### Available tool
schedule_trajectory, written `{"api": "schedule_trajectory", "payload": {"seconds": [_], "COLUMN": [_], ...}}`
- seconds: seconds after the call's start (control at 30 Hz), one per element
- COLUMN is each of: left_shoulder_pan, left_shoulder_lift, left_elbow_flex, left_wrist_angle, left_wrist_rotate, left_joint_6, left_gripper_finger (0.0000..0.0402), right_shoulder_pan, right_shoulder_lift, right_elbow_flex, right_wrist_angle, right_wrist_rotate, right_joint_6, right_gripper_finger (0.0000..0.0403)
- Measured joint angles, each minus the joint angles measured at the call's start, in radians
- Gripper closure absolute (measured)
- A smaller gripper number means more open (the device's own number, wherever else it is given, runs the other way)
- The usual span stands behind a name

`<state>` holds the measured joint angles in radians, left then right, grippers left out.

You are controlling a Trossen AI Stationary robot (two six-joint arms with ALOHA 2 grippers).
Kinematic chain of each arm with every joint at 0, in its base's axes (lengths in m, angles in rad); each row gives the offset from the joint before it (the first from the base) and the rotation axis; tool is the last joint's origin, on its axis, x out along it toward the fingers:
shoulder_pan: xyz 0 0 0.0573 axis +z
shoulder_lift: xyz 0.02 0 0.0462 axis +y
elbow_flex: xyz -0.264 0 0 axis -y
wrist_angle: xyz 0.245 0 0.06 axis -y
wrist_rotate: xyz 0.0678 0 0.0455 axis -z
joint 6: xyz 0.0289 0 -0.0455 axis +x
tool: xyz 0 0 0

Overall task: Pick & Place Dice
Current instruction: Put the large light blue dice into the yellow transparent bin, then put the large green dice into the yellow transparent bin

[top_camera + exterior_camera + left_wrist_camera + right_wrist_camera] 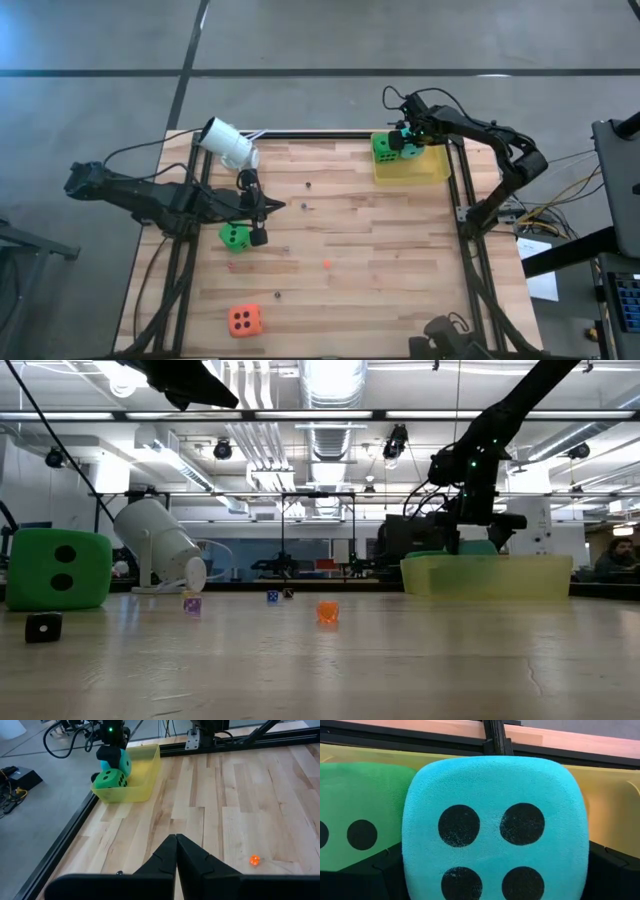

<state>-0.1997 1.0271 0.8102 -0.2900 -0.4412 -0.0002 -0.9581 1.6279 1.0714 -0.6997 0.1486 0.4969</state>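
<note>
My right gripper [410, 138] is open around the teal die [492, 827] over the yellow bin [425, 170] at the table's far right. A green die [384, 147] lies in the bin beside the teal die and also shows in the left wrist view [111, 779]. A second green die [235, 237] rests on the table at the left, just near of my left arm. The orange-red die [244, 320] rests near the front left. My left gripper [176, 840] is shut and empty, above the table beside that green die. My right gripper has its two fingers open around the teal die at two opposite sides [412, 855], the four-pip face toward the wrist camera. The fingers come from above, slanting down into the bin. The die sits against the green die; whether it touches the bin's floor cannot be told.
A white cylindrical device [228, 143] lies at the far left of the table. Several tiny dice are scattered mid-table, among them an orange one [326, 264] and a black one [42, 627]. A dark metal frame [462, 215] edges the table.
</note>
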Motion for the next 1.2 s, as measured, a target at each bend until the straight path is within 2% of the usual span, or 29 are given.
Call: {"api": "schedule_trajectory", "payload": {"seconds": [0.77,1.2], "left_shoulder_pan": [0.0,0.0], "left_shoulder_lift": [0.0,0.0], "left_elbow_flex": [0.0,0.0], "left_wrist_angle": [0.0,0.0], "left_wrist_rotate": [0.0,0.001], "left_joint_6": [0.0,0.0], "left_gripper_finger": [0.039,0.039], "right_shoulder_pan": [0.005,0.005], "right_shoulder_lift": [0.005,-0.113], "right_elbow_flex": [0.0,0.002], "right_wrist_angle": [-0.001,-0.028], "right_wrist_rotate": [0.007,-0.002], "right_joint_6": [-0.01,-0.026], "right_gripper_finger": [0.0003,0.0003]}}
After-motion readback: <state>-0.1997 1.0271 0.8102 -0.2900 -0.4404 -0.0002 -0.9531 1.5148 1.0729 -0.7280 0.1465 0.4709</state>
